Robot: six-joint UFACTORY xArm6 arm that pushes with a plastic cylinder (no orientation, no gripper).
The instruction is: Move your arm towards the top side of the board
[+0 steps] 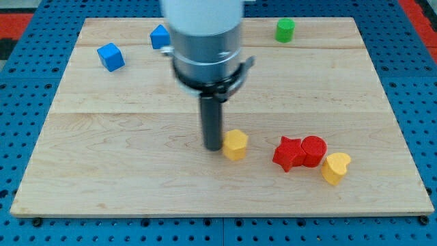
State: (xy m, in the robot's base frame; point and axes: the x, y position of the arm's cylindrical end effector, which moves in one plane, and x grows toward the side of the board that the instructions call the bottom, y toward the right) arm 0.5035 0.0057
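Observation:
My tip (pixel 214 146) rests on the wooden board (pixel 123 171) just left of a yellow hexagonal block (pixel 235 144), touching or nearly touching it. The rod hangs from a grey and white arm body that covers the board's top middle. A blue cube (pixel 110 57) sits at the top left. A second blue block (pixel 160 36) is partly hidden behind the arm. A green cylinder (pixel 285 30) stands at the top right.
A red star-shaped block (pixel 288 152), a red cylinder (pixel 314 149) and a yellow heart-shaped block (pixel 336 167) cluster at the lower right, touching one another. A blue perforated surface (pixel 27 123) surrounds the board.

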